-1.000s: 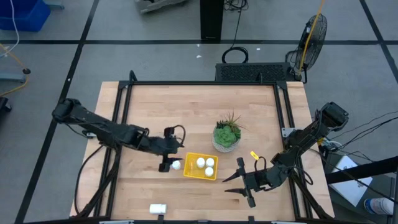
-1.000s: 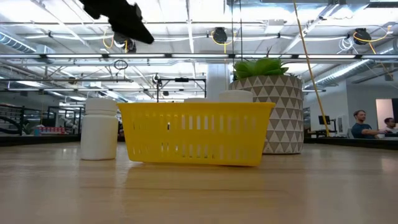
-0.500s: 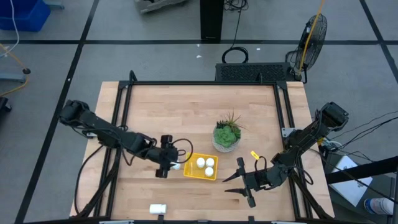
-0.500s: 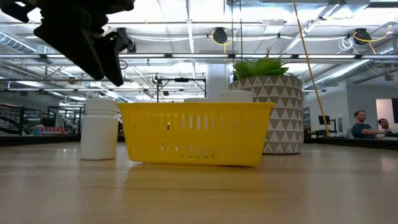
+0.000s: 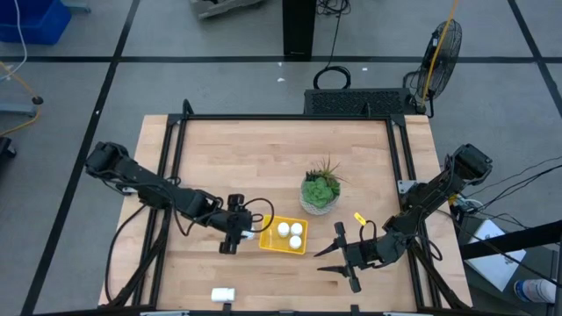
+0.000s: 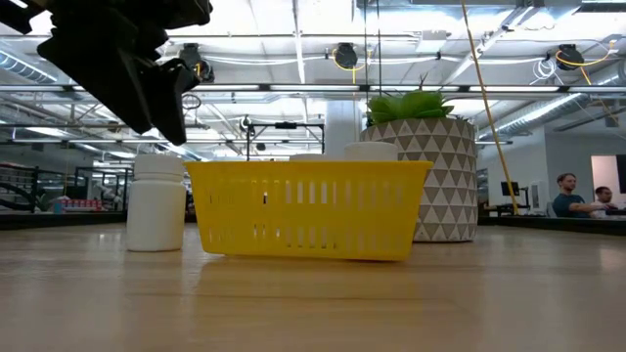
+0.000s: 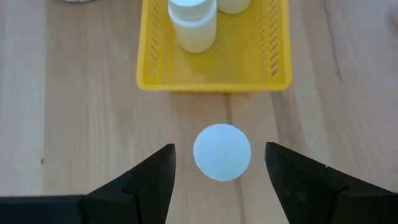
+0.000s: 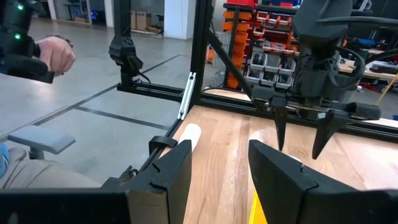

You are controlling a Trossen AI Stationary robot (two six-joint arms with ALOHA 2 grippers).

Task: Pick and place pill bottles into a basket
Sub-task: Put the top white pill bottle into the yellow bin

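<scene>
Table (image 5: 263,149): bare wood, framed in black. Plant pot (image 5: 319,195) was stood just behind the yellow basket (image 5: 270,242), in which three pill bottles (image 5: 290,233) were held. Left gripper (image 5: 239,234) was poised over a fourth bottle (image 7: 222,152) just beside the basket's left wall, fingers spread, nothing gripped. Right gripper (image 5: 344,256) was parked right of the basket, fingers apart. A fifth bottle (image 5: 223,295) was seen on its side by the near edge.

A shallow bright-yellow slotted plastic basket (image 5: 284,235) holds three small white cylindrical pill bottles (image 5: 291,234) upright; a fourth (image 7: 222,152) stands just outside; another (image 5: 222,295) lies well apart.
</scene>
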